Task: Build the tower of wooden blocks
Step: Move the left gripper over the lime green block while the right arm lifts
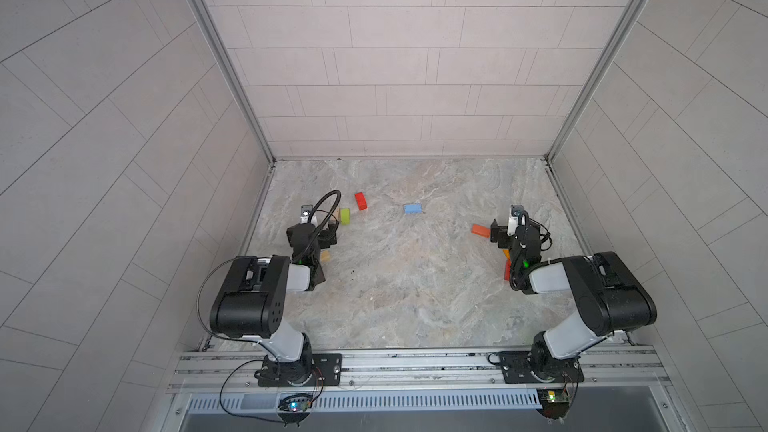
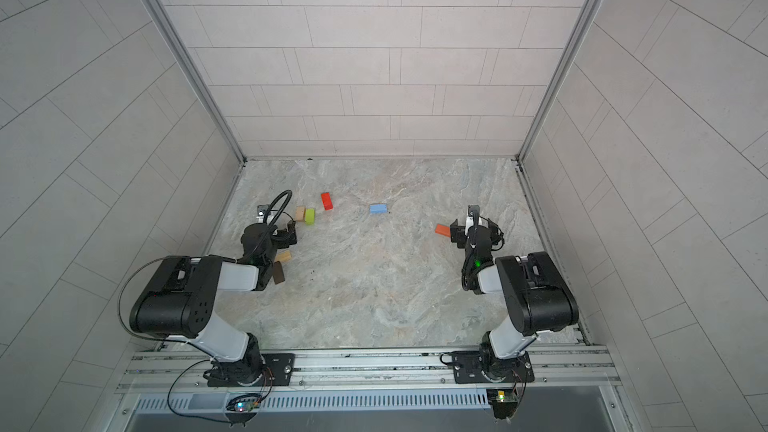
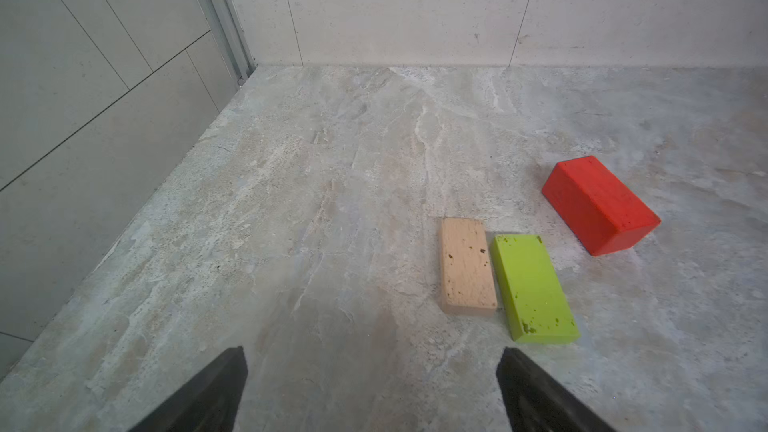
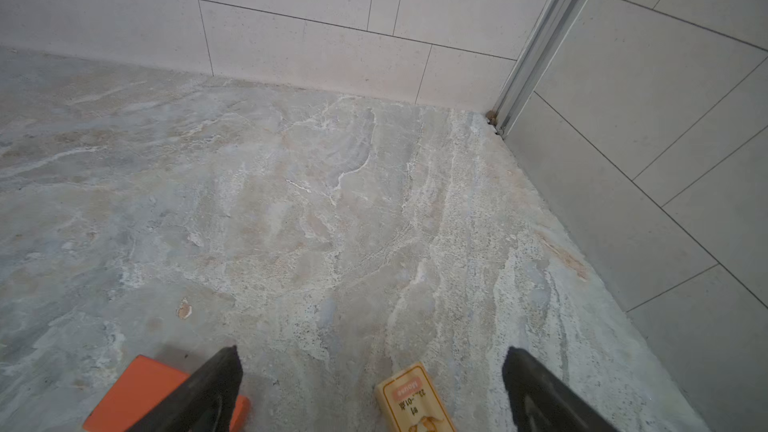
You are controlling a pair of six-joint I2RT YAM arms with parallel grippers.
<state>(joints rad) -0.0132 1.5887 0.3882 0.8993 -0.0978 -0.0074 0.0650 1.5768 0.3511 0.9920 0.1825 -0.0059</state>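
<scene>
left claw [image 3: 372, 354] apart, empty | right claw [image 4: 372, 352] apart, empty | labelled tan block [image 4: 411, 403]: writing inverted, illegible

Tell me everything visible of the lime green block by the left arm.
The lime green rectangular wood block is a small painted brick, its paint chipped in dark specks near the ends. It lies flat on the marbled stone-look table, close beside the natural tan wood block; whether they touch is unclear. Nothing sits on it.

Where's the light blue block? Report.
In both top views the light blue block lies near the middle, between the red block and the orange block.
</scene>
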